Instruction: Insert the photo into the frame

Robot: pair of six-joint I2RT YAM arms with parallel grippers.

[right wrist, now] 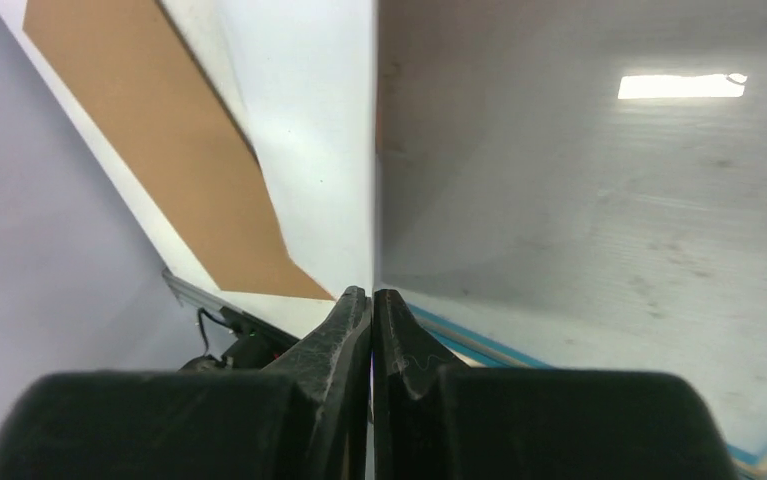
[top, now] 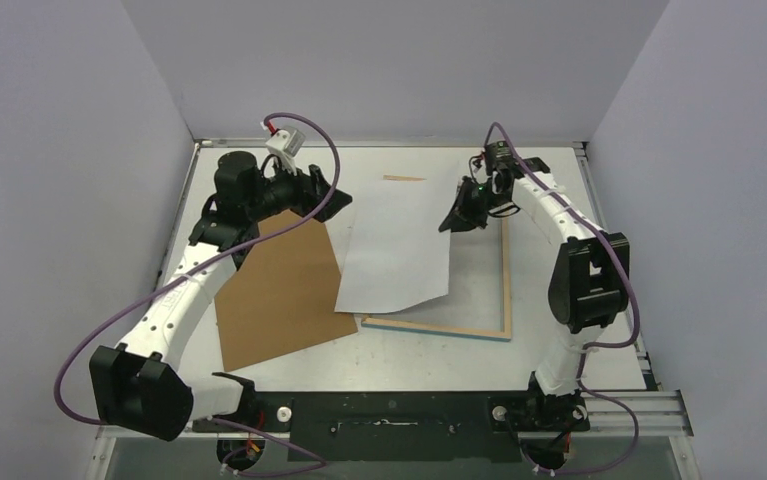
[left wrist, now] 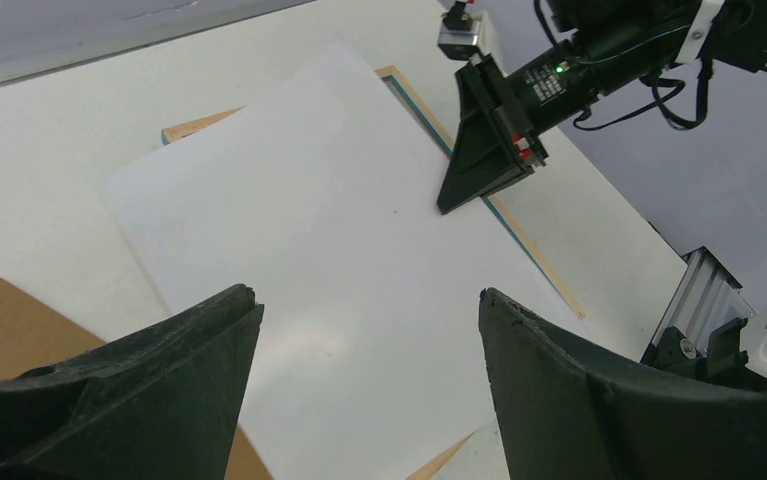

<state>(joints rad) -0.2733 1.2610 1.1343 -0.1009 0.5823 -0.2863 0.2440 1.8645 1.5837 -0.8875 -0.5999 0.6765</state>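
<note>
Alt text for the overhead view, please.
The right gripper pinches the right edge of the photo, white side up, which lies partly over the frame and overlaps a brown board. The left gripper hovers open near the photo's far left corner.

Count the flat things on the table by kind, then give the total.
Photo, white back up: 1
Picture frame: 1
Brown backing board: 1
Total: 3
</note>
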